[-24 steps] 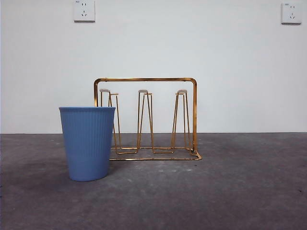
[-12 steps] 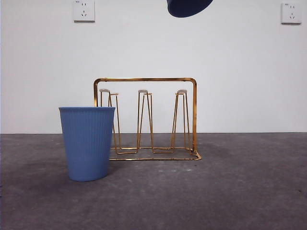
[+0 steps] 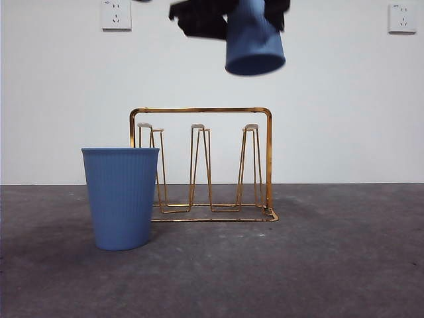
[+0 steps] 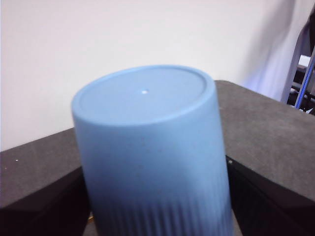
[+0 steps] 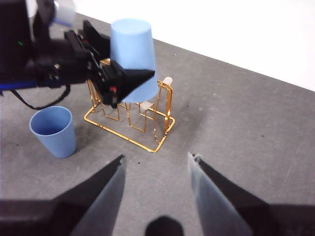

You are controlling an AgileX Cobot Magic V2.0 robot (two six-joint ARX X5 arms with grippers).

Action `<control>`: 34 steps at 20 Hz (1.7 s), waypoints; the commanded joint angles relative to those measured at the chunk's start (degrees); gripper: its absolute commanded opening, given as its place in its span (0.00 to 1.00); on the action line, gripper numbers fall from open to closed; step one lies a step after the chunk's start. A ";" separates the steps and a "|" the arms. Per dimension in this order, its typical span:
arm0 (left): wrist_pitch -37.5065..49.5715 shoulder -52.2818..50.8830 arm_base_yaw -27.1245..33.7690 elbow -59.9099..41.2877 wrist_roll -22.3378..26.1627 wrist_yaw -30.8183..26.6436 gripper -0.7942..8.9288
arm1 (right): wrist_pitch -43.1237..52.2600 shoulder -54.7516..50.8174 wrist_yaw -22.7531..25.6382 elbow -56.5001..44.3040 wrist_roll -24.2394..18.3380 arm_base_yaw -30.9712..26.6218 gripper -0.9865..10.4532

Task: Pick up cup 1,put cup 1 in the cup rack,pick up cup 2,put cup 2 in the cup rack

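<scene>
**Q:** Where's cup 1 relative to the rack right now?

**Me:** My left pincer (image 3: 228,16) is clamped on cup 1 (image 3: 254,43), flipped mouth-down and tilted a bit off vertical. It hangs high over the cup rack (image 3: 202,162), roughly over the prong (image 3: 250,165) at the end away from cup 2 (image 3: 121,197), well clear of its tip.

**Q:** So straight down?

**Me:** Mostly, I reckon. The cup's long axis has to line up with that upright prong first, or the rim could clip the frame. The right pincer (image 5: 155,167) is partly open, holding nothing, waiting back over the worktop (image 3: 331,265).
</scene>
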 commanded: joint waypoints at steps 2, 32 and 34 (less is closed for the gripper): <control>1.97 2.47 -0.39 -0.07 -2.49 -3.87 0.08 | 0.04 -0.07 0.55 0.04 -0.42 0.07 0.28; 5.84 13.11 0.15 -0.15 -8.24 -7.30 0.07 | -3.76 -0.07 0.50 0.04 -1.03 0.07 0.28; 5.97 14.03 0.15 -0.15 -8.79 -7.32 0.08 | -3.85 -0.07 0.50 0.04 -1.03 0.07 0.28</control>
